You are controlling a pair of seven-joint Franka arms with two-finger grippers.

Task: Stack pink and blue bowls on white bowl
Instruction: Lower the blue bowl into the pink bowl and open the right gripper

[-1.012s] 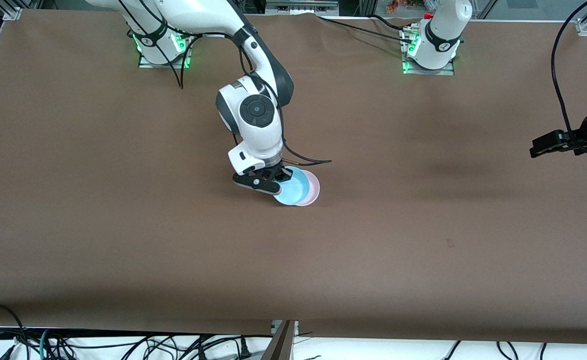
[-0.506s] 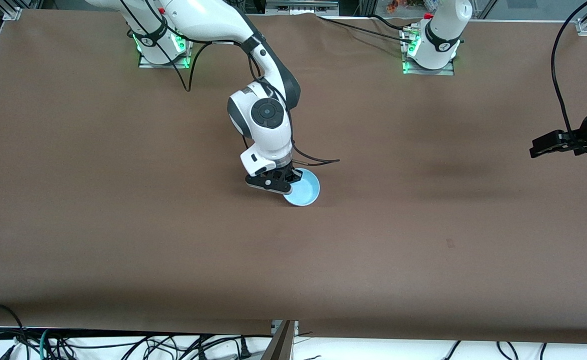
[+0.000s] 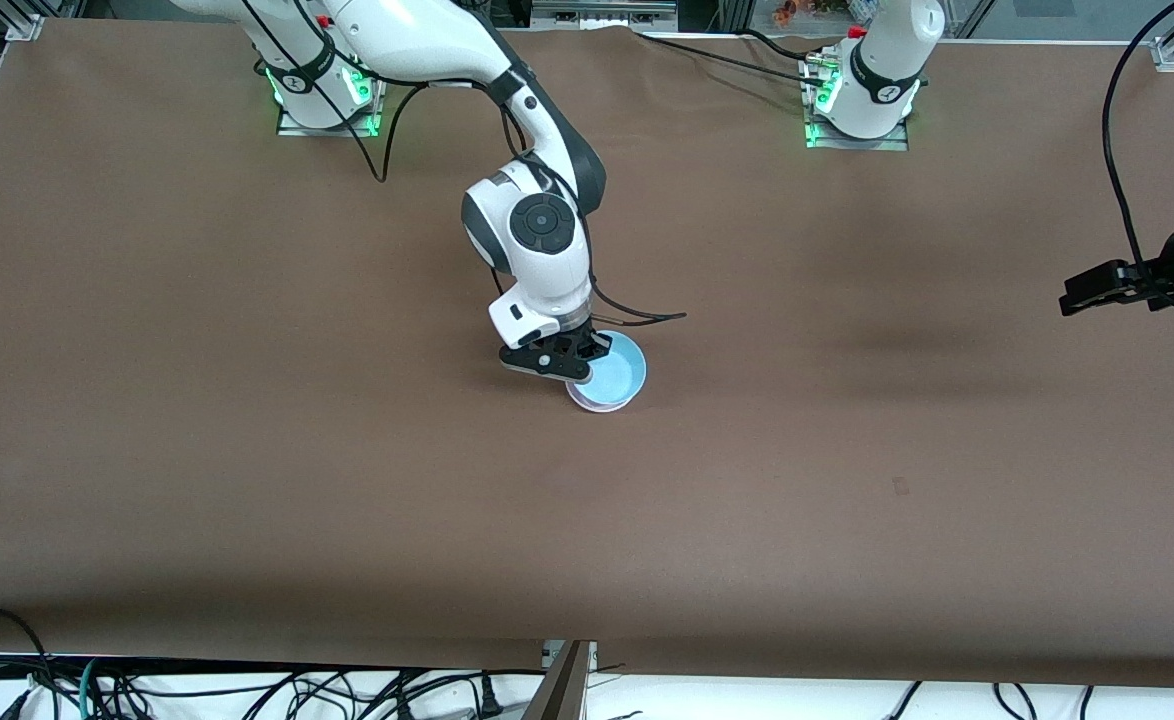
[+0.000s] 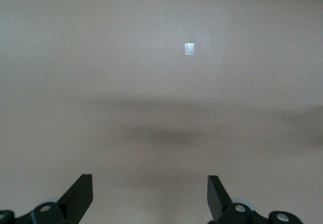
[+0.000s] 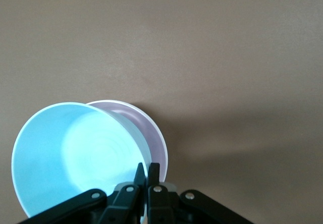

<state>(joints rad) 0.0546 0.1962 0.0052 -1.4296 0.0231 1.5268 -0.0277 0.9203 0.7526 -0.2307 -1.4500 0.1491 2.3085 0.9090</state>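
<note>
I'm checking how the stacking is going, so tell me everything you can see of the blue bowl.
The blue bowl is small, round, plain and glossy, plastic by its look, light sky blue and empty. The right gripper is shut on its rim, one finger inside and one outside. It sits tilted over a pink bowl, whose rim peeks out beneath it, near the middle of the table; whether it has fully settled in cannot be told. No white bowl shows under them.

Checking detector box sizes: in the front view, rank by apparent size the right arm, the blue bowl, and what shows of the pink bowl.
1. Right arm, by far the largest.
2. Blue bowl, held by its rim in the shut right gripper.
3. Pink bowl: only a thin rim shows beneath the blue one, so its true size can't be compared.
</note>
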